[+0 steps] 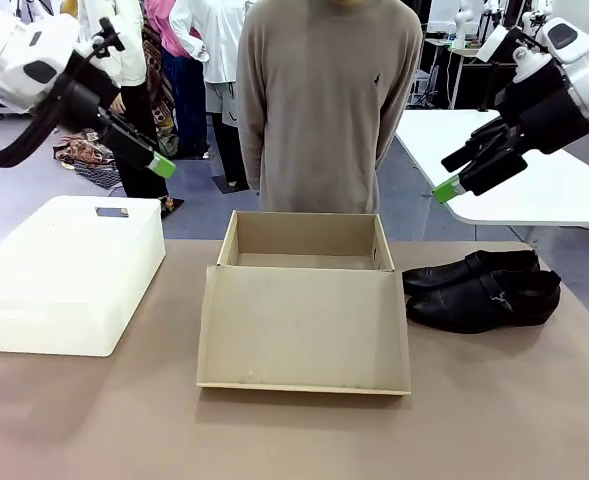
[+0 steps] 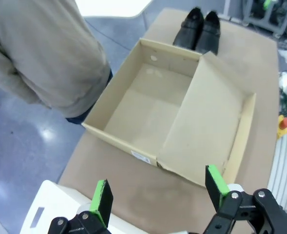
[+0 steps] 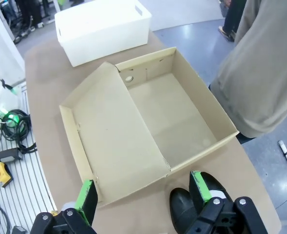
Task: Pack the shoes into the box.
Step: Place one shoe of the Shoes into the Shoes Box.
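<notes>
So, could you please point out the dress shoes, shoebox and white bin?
dress shoes (image 1: 474, 303), front view, nearer shoe's upper.
shoebox (image 1: 304, 330), front view, open flap lid.
white bin (image 1: 69, 300), front view, front wall.

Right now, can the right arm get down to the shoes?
Probably yes: the right gripper hangs open above the shoes, which lie uncovered beside the box, with nothing in between.

no legible text, box (image 2: 148, 114) label (image 2: 143, 157) unreadable
</notes>
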{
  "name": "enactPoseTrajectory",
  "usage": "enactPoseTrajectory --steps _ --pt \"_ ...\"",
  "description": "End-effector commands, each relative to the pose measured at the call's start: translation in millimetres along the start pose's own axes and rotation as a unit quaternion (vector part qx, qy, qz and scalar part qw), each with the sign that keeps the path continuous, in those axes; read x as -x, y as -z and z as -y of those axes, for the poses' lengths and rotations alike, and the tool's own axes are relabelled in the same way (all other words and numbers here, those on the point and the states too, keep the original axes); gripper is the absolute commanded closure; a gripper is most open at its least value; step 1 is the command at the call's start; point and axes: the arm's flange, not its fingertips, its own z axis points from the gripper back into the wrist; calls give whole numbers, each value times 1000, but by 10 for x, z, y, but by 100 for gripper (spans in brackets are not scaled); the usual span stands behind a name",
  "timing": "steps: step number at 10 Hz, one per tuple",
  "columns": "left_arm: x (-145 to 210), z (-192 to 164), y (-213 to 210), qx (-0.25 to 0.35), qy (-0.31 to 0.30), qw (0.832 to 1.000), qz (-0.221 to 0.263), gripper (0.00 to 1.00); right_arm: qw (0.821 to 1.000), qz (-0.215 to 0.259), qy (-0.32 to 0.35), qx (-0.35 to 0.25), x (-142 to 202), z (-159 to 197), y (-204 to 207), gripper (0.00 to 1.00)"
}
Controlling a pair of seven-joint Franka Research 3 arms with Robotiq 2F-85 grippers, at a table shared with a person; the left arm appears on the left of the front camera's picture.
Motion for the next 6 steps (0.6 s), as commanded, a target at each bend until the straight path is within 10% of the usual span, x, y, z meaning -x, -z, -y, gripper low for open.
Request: enactPoseTrajectory --steps 1,6 --pt "-238 -95 68 10 8 1000 9 0 1000 9 -12 -11 3 41 -16 0" --pt "-275 -37 81 1 -3 1000 6 0 1000 0 -4 -7 21 -8 5 0"
